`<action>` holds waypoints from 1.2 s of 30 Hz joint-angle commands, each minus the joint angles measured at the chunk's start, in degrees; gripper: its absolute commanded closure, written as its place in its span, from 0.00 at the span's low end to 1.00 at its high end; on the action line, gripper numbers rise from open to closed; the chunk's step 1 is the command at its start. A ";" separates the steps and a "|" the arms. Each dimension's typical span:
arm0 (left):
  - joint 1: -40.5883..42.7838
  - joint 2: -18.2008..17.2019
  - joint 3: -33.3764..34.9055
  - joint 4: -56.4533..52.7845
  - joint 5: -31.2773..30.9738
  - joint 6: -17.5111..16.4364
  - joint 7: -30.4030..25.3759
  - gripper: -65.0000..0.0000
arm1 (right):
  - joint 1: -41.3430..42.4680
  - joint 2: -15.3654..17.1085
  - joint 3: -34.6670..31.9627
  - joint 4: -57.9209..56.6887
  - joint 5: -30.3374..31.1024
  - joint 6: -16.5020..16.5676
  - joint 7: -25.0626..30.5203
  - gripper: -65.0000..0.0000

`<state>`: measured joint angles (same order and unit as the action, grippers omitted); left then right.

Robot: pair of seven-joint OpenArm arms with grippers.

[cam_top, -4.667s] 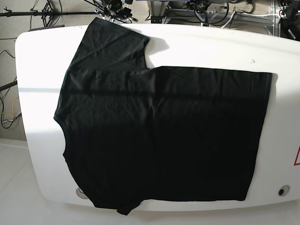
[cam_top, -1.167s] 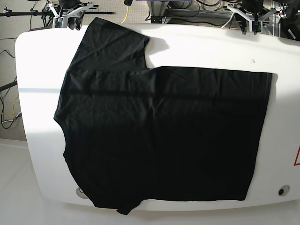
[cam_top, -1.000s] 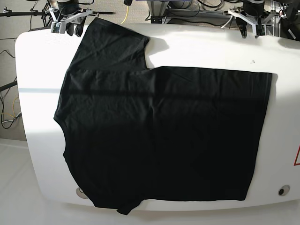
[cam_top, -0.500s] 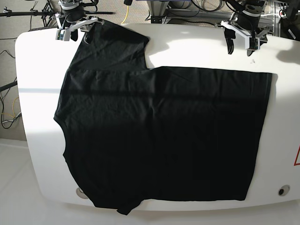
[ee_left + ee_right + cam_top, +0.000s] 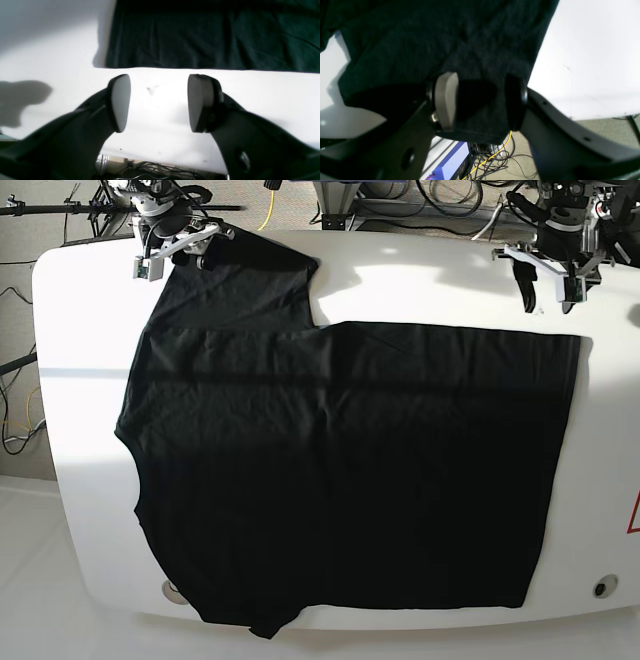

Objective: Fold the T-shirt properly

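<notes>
Black T-shirt (image 5: 340, 470) spread flat on white table (image 5: 80, 330). Left gripper (image 5: 158, 102) half open over bare table near hem corner – nothing held. Right gripper (image 5: 480, 100) parted, above sleeve edge – not pinching.

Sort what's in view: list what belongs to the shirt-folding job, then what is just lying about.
Belongs to the job:
- T-shirt, spread flat on the table
- right gripper, jaws open over the sleeve hem
- left gripper, open above bare table

Just there:
- white table
- cables on the floor behind the table
</notes>
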<state>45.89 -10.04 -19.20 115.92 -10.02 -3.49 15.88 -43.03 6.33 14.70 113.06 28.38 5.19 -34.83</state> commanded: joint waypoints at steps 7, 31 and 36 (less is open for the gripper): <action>-0.97 -1.50 -0.15 0.57 0.36 0.47 -0.45 0.49 | -0.01 0.99 0.34 1.16 4.95 1.58 -2.06 0.55; -3.83 -0.99 -0.18 0.31 0.35 -0.05 0.34 0.48 | 1.80 1.98 0.32 -7.75 7.64 1.22 11.79 0.56; -3.33 -1.06 -0.31 0.18 0.13 0.03 0.19 0.48 | 2.46 2.25 0.10 -7.33 6.64 1.37 10.09 0.55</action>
<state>42.09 -10.70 -19.09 115.44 -9.58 -3.55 17.15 -40.29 8.27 14.87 105.08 35.44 6.33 -23.68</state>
